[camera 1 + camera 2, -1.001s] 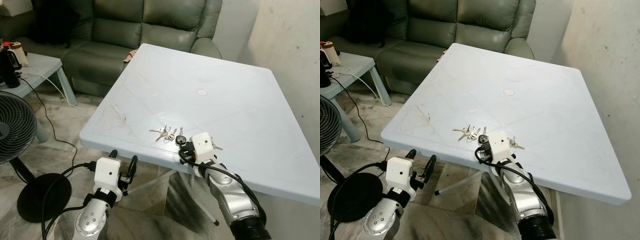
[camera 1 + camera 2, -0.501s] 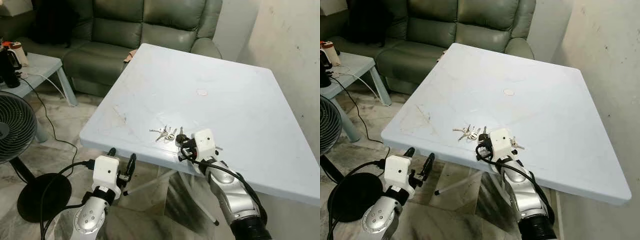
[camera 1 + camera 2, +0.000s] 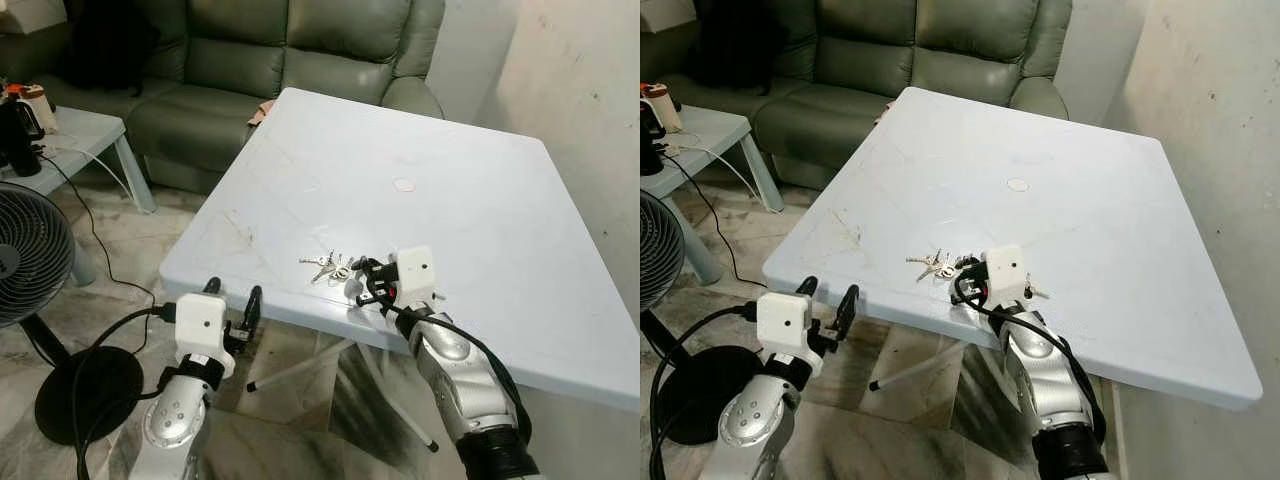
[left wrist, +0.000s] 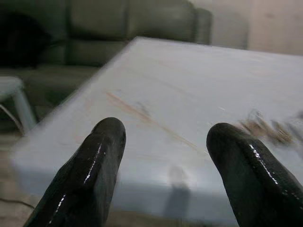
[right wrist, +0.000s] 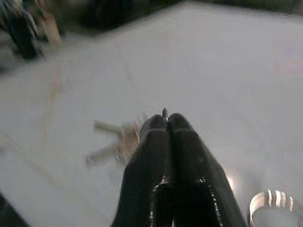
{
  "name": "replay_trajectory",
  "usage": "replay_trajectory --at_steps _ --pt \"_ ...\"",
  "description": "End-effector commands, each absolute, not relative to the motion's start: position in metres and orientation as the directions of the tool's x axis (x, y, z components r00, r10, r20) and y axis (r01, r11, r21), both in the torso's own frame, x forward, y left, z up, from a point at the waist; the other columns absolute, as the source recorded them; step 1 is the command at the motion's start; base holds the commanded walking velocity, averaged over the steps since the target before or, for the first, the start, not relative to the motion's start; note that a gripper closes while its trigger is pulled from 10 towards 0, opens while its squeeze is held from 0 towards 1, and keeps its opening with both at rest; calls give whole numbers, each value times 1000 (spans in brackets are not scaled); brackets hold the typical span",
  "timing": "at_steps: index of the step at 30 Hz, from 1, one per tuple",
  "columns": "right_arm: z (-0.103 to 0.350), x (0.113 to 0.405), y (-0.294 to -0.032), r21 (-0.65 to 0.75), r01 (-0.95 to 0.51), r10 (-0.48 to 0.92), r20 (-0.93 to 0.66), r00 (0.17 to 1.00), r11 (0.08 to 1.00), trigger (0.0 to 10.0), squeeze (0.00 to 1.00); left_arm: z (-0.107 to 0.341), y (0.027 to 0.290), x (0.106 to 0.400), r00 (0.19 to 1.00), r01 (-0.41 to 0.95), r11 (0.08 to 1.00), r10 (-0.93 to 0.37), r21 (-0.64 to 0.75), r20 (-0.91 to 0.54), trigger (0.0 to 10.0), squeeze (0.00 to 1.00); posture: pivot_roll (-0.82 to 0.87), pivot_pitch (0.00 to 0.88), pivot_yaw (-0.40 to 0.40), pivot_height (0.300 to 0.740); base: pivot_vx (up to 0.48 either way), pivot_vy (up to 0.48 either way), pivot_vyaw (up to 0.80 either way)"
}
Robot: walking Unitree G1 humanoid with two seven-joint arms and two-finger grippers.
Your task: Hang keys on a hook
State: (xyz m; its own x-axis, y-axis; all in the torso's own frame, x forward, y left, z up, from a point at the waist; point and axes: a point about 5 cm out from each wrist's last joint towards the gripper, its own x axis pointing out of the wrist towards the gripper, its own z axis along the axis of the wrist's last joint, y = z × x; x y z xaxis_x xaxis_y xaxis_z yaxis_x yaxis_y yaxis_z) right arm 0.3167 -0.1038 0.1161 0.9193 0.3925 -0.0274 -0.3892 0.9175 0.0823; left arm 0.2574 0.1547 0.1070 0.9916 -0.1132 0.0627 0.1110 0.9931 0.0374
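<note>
Two tables (image 3: 480, 180), one fan (image 3: 25, 255), perhaps five keys (image 3: 330, 266) (blurred).

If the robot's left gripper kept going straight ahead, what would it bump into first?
Probably the sofa beyond the white table. The left gripper, open, points level from just above the table top's height. The keys lie farther along, off to one side, though depth is uncertain.

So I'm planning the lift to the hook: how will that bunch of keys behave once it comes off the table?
Probably floppy: the bunch of keys lies fanned out on the white table, so loose keys would likely dangle and swing. It looks small and metallic, so likely light but slippery. The right end effector has its fingers shut at the bunch's edge, so a thin pinch may slip.
</note>
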Motion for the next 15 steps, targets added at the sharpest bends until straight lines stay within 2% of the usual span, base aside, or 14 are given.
replay_trajectory --at_steps 1,4,6,9,11,13,15 --pt "153 323 -106 49 -410 400 137 906 911 0 0 129 171 268 992 36 999 -36 1 125 10000 0 -14 0 -92 732 0 0 0" --pt "159 324 -107 35 -409 399 161 903 912 0 0 138 178 270 988 14 1000 -14 2 153 10000 0 -18 0 -88 732 0 0 0" --pt "163 323 -107 19 -419 408 188 893 908 0 0 143 184 271 986 -21 998 12 53 165 10000 0 -21 0 -82 732 0 0 0" --pt "170 321 -111 20 -415 400 226 888 910 0 0 153 198 269 980 -56 998 50 27 191 10000 0 -23 0 -78 732 0 0 0" --pt "169 320 -115 18 -404 389 226 893 915 4431 0 156 201 267 978 -49 999 43 22 203 10000 0 -23 0 -76 732 0 0 0" --pt "167 318 -120 8 -391 378 232 896 920 10000 0 158 207 265 975 -49 998 54 -29 218 10000 0 -23 0 -73 732 0 0 0" --pt "163 319 -125 11 -375 363 227 904 927 10000 0 154 213 265 976 -74 994 89 -80 197 10000 0 -26 0 -71 732 0 0 0"
